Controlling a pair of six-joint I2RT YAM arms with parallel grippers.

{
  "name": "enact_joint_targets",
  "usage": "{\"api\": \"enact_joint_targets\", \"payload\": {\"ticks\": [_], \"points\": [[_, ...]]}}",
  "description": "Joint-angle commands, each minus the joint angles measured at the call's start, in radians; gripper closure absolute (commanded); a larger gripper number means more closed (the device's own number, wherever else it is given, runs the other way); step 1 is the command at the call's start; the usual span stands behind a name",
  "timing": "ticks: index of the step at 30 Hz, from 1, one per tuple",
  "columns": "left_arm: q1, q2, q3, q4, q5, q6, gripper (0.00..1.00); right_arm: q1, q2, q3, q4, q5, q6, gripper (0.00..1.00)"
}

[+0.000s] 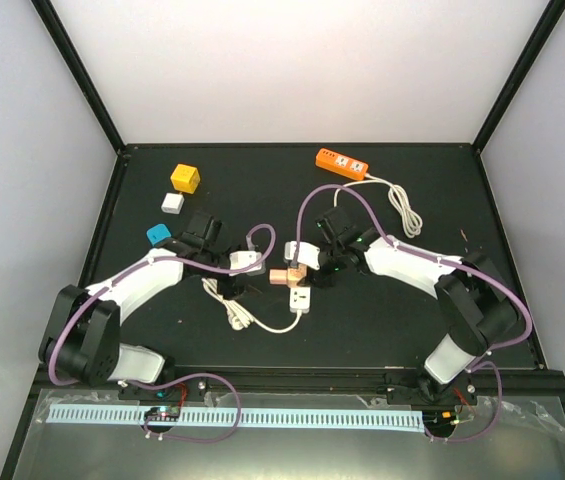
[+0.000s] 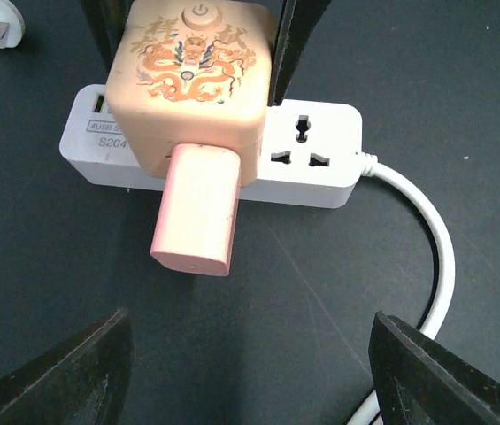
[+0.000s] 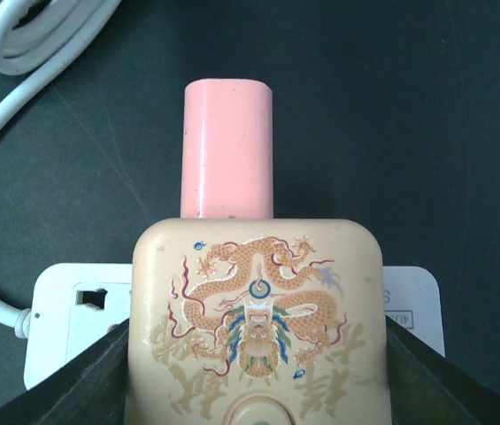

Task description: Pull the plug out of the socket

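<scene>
A cream cube adapter (image 3: 254, 310) with a dragon print sits plugged into a white power strip (image 2: 316, 164) on the black table. A pink plug (image 2: 196, 208) sticks out of the cube's side, pointing toward my left gripper. My right gripper (image 3: 254, 376) is shut on the cube, one finger on each side; its fingers (image 2: 292, 53) also show in the left wrist view. My left gripper (image 2: 250, 354) is open and empty, a short way in front of the pink plug's tip. In the top view, the cube (image 1: 294, 272) and pink plug (image 1: 279, 276) lie between the two grippers.
The strip's white cable (image 2: 440, 257) curves away toward the table's front. An orange power strip (image 1: 342, 161) with a coiled cord lies at the back right. A yellow cube (image 1: 185, 179), a white block (image 1: 171, 202) and a blue block (image 1: 157, 233) sit back left.
</scene>
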Motion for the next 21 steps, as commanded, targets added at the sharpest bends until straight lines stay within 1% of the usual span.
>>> {"api": "enact_joint_targets", "payload": {"ticks": [1,4,10,15,21], "points": [[0.013,-0.043,-0.022,-0.014,-0.008,0.075,0.27,0.047,0.038,0.052,-0.025,0.000,0.011,0.52],[0.046,-0.063,-0.052,-0.008,0.017,0.089,0.31,0.066,0.062,0.071,-0.016,-0.015,0.042,0.55],[0.059,-0.089,-0.125,0.094,0.045,0.094,0.37,0.077,0.088,0.069,0.017,-0.030,0.074,0.57],[0.058,-0.060,-0.127,0.137,0.087,0.093,0.37,0.078,0.081,0.059,0.024,-0.031,0.073,0.57],[0.057,-0.008,-0.118,0.190,0.096,0.075,0.37,0.088,0.079,0.053,0.018,-0.034,0.066,0.59]]}}
